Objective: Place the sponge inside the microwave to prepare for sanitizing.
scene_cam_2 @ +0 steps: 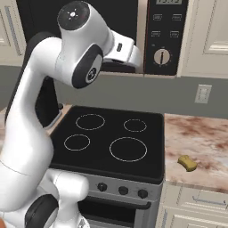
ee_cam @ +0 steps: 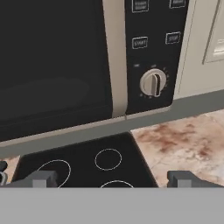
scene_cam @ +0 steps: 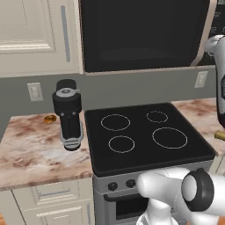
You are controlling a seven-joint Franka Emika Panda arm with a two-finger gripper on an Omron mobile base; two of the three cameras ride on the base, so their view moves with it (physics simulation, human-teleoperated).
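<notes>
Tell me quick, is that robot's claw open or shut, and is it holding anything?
Gripper: open, fingertips set wide apart, holding nothing. The sponge lies on the counter right of the stove.

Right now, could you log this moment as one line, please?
gripper open, facing microwave | door shut | sponge on counter
</notes>
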